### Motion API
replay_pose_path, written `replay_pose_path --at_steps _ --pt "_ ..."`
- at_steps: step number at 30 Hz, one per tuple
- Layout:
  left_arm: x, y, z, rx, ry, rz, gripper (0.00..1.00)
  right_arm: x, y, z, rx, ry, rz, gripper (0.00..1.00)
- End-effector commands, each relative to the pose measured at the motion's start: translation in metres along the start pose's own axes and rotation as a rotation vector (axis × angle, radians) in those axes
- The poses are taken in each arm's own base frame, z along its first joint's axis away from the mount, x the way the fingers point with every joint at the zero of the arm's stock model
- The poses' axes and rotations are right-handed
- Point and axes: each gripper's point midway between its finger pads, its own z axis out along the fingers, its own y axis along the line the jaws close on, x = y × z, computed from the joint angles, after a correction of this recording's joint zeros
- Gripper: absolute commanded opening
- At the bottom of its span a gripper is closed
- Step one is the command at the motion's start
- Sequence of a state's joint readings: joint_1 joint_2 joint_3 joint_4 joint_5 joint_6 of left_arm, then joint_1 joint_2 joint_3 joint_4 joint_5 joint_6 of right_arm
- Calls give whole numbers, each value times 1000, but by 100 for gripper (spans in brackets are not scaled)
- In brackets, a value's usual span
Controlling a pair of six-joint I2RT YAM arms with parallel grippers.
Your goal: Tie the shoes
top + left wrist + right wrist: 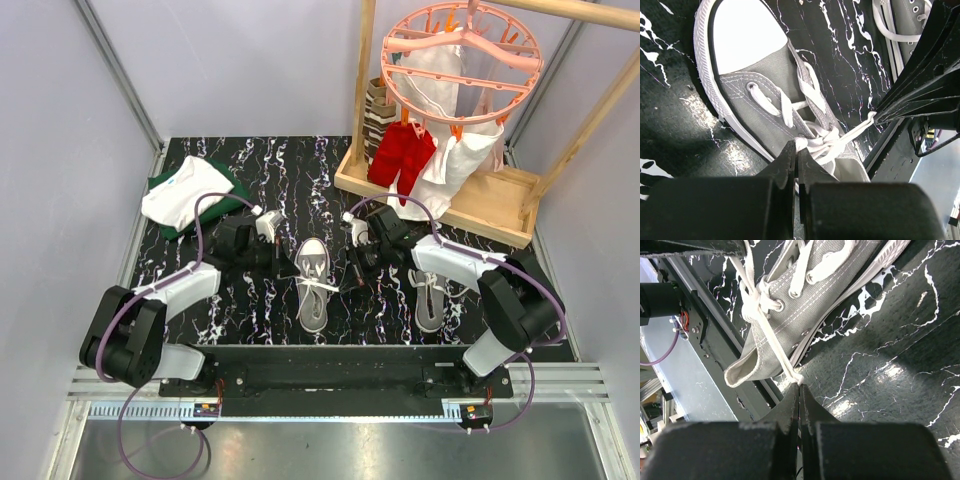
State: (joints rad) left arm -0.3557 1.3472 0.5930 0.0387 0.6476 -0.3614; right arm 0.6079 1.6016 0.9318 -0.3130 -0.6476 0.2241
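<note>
Grey canvas shoe (313, 285), likely light and soft-sided, lies before the left end of the wooden rack (440, 200), its mate (430, 300) before the rack's middle; lace (855, 131) looks limp and slippery, so take it close to the knot (817, 142); your left gripper (796, 155) and right gripper (800, 386) are each clenched on a taut strand.

Bench (258, 312): black stone-look top with white veining, semi-gloss (glare pools on it in right wrist view). Shoe (313, 285): grey canvas, matt, weave and stitching plain to see. Toe cap (745, 37): smooth white rubber. Eyelets (805, 333): dull metal. Laces (812, 97): flat white woven cloth. Left end effector (796, 150), right end effector (800, 389): matt black plastic. Rack (362, 90): bare pale wood. Hanger ring (388, 65): smooth pink plastic.
</note>
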Motion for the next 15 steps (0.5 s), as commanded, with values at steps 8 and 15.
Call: replay_pose_path --at_steps 8,15 --pt "-35 -18 -33 107 -105 236 48 -20 25 -2 -118 0 6 5" --pt "-3 -15 -68 223 19 836 47 -19 32 -6 -146 0 -9 8"
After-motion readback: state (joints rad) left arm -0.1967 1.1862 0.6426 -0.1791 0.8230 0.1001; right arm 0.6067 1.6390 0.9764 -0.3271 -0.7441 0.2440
